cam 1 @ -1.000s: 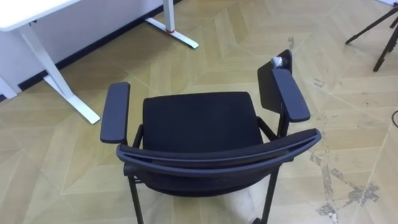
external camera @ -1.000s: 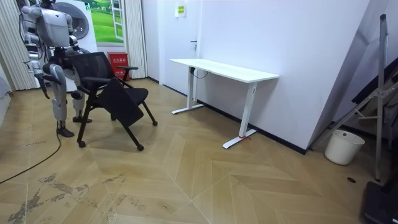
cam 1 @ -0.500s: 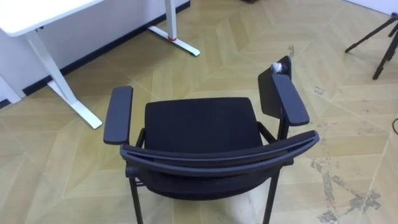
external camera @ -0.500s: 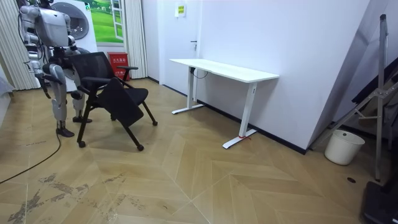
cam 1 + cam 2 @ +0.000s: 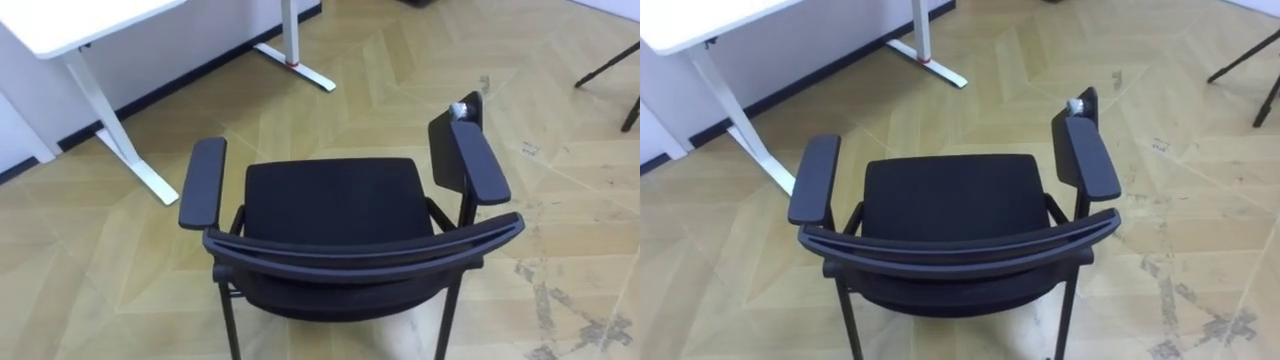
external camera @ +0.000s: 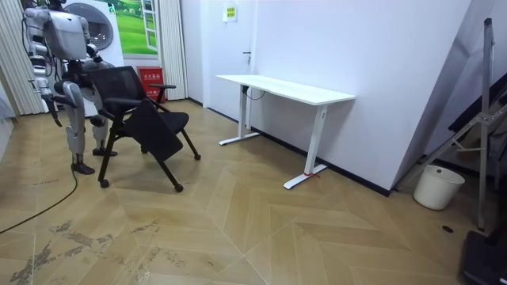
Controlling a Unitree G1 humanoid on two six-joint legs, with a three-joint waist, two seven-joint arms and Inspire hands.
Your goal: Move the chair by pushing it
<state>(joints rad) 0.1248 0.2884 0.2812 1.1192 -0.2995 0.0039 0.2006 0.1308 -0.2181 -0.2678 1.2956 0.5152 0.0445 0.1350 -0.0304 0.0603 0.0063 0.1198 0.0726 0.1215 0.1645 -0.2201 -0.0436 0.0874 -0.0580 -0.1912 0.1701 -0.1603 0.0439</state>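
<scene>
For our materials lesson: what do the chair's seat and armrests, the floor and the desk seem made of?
The seat looks like matt black woven fabric, finely textured. The armrests seem smooth black plastic or foam, faintly shiny. The floor is wood or laminate: grained herringbone planks, scuffed. The desk has a white, likely laminated top; legs look painted metal.

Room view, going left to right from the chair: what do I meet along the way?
chair → white desk → white bucket. The red item behind the chair and the metal stand by the bucket overlap their neighbours, so they are left out.
</scene>
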